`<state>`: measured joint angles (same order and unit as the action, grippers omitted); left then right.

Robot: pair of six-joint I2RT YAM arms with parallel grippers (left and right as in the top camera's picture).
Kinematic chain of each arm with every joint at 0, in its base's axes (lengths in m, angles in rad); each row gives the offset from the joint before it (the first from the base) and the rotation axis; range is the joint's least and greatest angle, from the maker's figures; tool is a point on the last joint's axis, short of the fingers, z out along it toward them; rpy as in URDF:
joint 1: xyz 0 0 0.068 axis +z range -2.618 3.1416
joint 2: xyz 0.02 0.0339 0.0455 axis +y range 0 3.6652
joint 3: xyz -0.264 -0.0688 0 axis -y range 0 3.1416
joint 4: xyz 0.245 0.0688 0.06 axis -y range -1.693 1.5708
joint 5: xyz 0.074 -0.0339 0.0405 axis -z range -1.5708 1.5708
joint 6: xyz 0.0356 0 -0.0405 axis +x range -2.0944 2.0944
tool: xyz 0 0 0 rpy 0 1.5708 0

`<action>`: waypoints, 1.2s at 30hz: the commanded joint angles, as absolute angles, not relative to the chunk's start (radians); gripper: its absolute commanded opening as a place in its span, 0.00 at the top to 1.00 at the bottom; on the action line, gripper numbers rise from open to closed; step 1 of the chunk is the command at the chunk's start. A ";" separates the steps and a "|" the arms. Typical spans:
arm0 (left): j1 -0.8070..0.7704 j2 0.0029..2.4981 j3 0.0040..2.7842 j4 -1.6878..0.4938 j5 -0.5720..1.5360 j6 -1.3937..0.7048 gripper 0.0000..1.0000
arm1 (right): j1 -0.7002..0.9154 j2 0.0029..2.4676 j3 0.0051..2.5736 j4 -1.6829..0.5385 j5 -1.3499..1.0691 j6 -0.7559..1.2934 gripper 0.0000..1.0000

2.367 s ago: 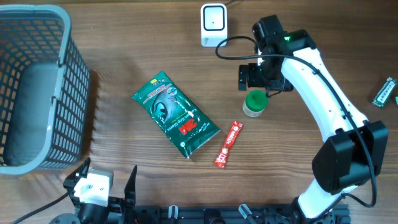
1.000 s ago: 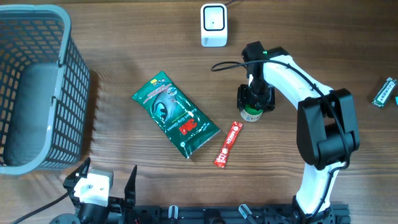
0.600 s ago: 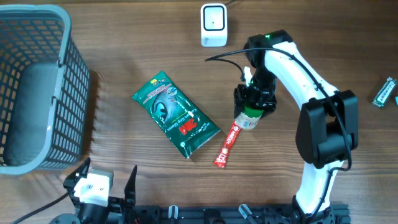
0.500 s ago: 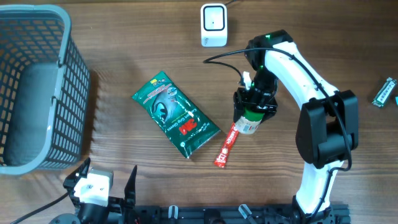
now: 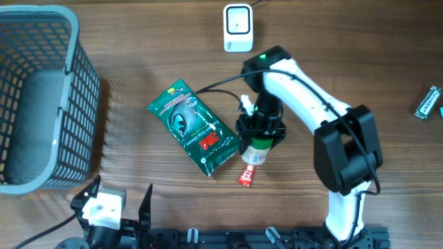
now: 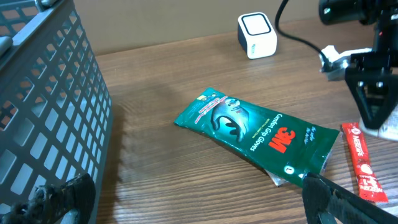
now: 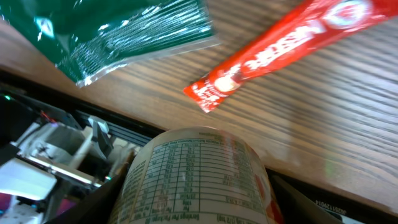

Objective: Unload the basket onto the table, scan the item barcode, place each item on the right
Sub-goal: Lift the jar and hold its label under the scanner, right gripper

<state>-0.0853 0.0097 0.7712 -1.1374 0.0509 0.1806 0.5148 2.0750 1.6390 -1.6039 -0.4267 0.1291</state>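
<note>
Jaws of the left gripper [image 5: 118, 197] stand spread at our near edge, holding nothing. Beyond them the right gripper [image 5: 260, 133] pinches a small labelled bottle [image 5: 255, 151], tilted, hiding the upper end of a red sachet [image 5: 246, 175] and just beside the corner of a green pouch [image 5: 194, 128]. Farther off, the arm's cable [image 5: 214, 86] loops before the white scanner [image 5: 237, 26] at the far edge. A grey basket [image 5: 84, 104] fills the left, and a small packet [image 5: 428, 102] lies far right.

The green packet [image 6: 255, 134] is showing a red "3M" and, in white, "Comfort Grip Gloves". The red sachet [image 7: 280, 53] is reading "NESCAFE". The bottle [image 7: 199, 177] is carrying a printed table, too fine to read.
</note>
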 commanded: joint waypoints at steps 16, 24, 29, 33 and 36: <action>-0.090 0.008 0.770 -1.135 0.063 0.178 0.00 | 0.758 1.711 1.421 -1.417 -0.268 0.342 0.47; -0.090 0.008 0.770 -1.135 0.063 0.178 0.00 | 0.717 1.711 1.528 -1.052 0.141 0.395 0.49; -0.090 0.008 0.770 -1.135 0.063 0.178 0.00 | 0.626 1.711 1.528 -0.722 0.426 0.272 0.52; -0.090 0.008 0.770 -1.135 0.063 0.178 0.00 | 0.560 1.760 1.523 -0.372 0.427 0.126 0.44; -0.090 0.008 0.770 -1.135 0.063 0.178 0.00 | 0.520 1.838 1.523 -0.179 0.426 0.096 0.43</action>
